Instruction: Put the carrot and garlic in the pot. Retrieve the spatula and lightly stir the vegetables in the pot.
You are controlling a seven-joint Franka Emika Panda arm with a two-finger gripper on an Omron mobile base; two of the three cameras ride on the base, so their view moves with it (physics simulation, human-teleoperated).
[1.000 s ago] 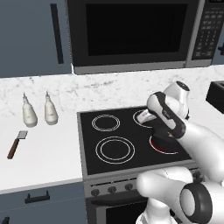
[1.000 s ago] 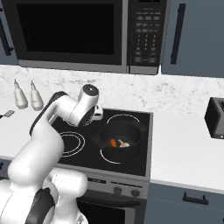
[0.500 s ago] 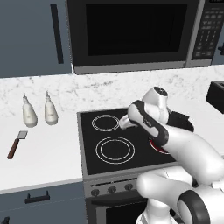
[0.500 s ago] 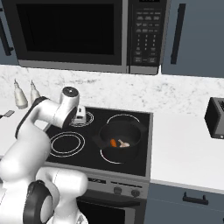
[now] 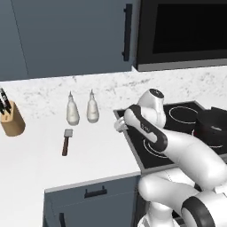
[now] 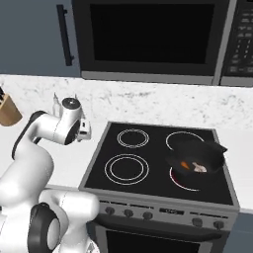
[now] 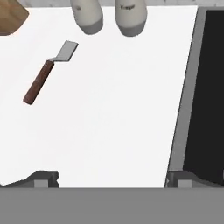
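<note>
The black pot sits on the stove's front right ring, with the orange carrot and the pale garlic inside it. From the left base camera, the pot is at the right edge. The spatula lies flat on the white counter left of the stove, brown handle toward the front. In the hand view the spatula is at the upper left. My gripper hangs open and holds nothing. It is over the counter by the stove's left edge, well right of the spatula.
Two white bottles stand just behind the spatula. A wooden knife block is at the far left. The black stove top lies to my right, under the microwave.
The base has driven left, so both base views shifted. My arm swung left from above the stove rings to the counter beside the stove. The jaws stayed open.
</note>
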